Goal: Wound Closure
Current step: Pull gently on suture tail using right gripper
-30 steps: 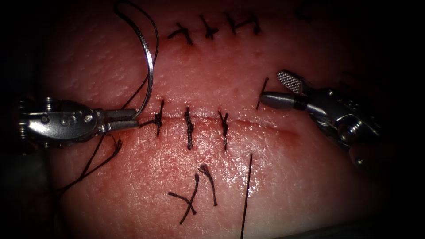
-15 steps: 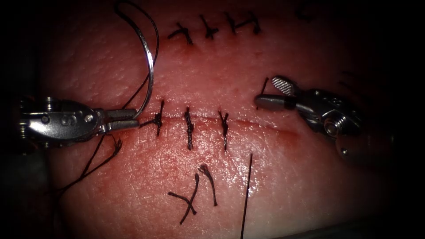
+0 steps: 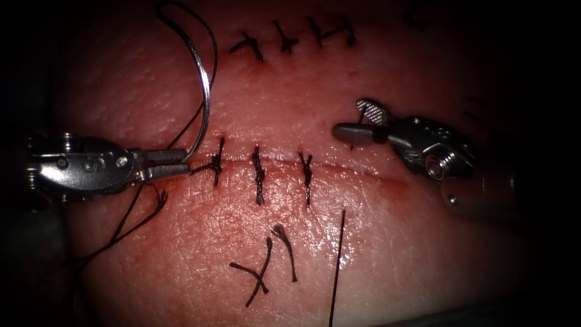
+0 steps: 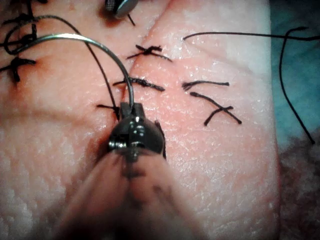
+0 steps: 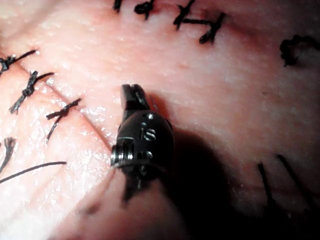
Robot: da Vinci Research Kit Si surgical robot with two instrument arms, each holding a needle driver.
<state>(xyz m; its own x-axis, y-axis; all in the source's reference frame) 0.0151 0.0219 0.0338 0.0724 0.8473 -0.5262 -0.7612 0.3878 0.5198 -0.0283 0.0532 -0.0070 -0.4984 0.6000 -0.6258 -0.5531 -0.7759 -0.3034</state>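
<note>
Left tool (image 3: 172, 162): jaws clamped on one end of the needle (image 3: 204, 91), at the left end of the cut (image 3: 357, 171); the needle arcs up clear of the tissue (image 3: 423, 254), thread (image 3: 181, 18) trailing from its far end. Right tool (image 3: 357, 123): jaws apart, holding nothing, poised above the cut's unstitched right part, over a short thread end (image 3: 351, 145). Three stitches (image 3: 258, 175) cross the cut. Loose thread pieces (image 3: 263, 272) lie below them.

1. The right end effector (image 5: 131, 95) has small marks on its round metal head that look like "is".
2. The left end effector (image 3: 175, 163) has a tiny mark too small to read.
</note>
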